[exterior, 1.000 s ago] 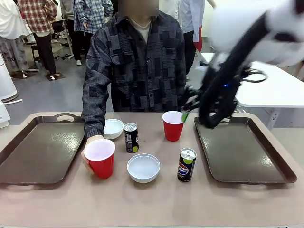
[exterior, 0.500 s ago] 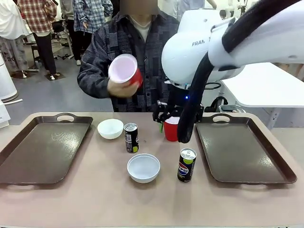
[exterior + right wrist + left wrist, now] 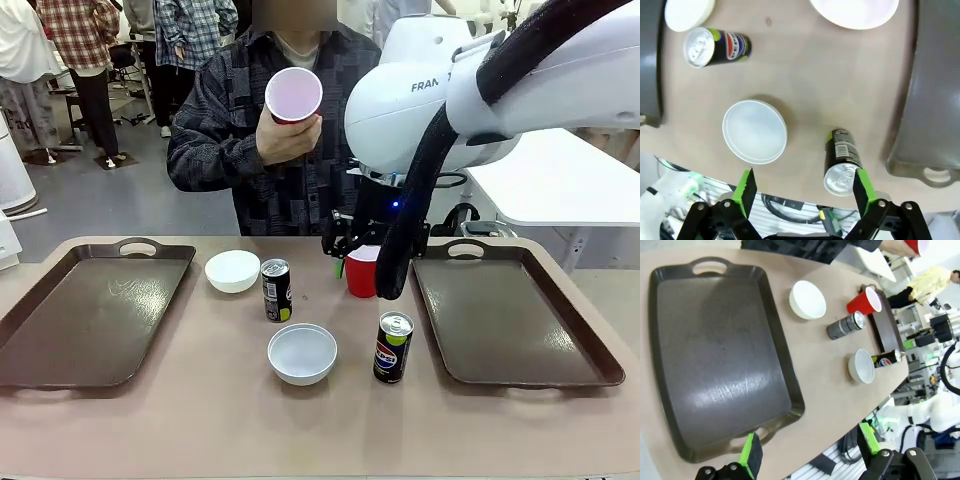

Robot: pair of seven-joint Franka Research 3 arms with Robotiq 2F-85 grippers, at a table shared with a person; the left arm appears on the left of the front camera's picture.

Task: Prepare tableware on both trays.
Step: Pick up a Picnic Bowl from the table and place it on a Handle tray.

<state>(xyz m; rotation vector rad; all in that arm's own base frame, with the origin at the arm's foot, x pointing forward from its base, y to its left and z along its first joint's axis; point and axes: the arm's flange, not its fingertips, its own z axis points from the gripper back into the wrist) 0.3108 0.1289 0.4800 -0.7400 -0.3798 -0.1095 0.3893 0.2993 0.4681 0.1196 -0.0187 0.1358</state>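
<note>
Room check from my station. The bench (image 3: 180, 430) has a matt beige-brown top, evenly lit, with soft shadows. Beyond it lies a smooth grey floor (image 3: 120, 200). A white table (image 3: 585, 185) stands behind the bench to the right, on pale legs. Far left is a black office chair (image 3: 128, 62) on a wheeled base, with several standing people (image 3: 75, 40) around it. At the left edge sits a white rounded unit (image 3: 12, 175), possibly a bin or an appliance; it is cropped, so I cannot tell. The light is even and diffuse.
</note>
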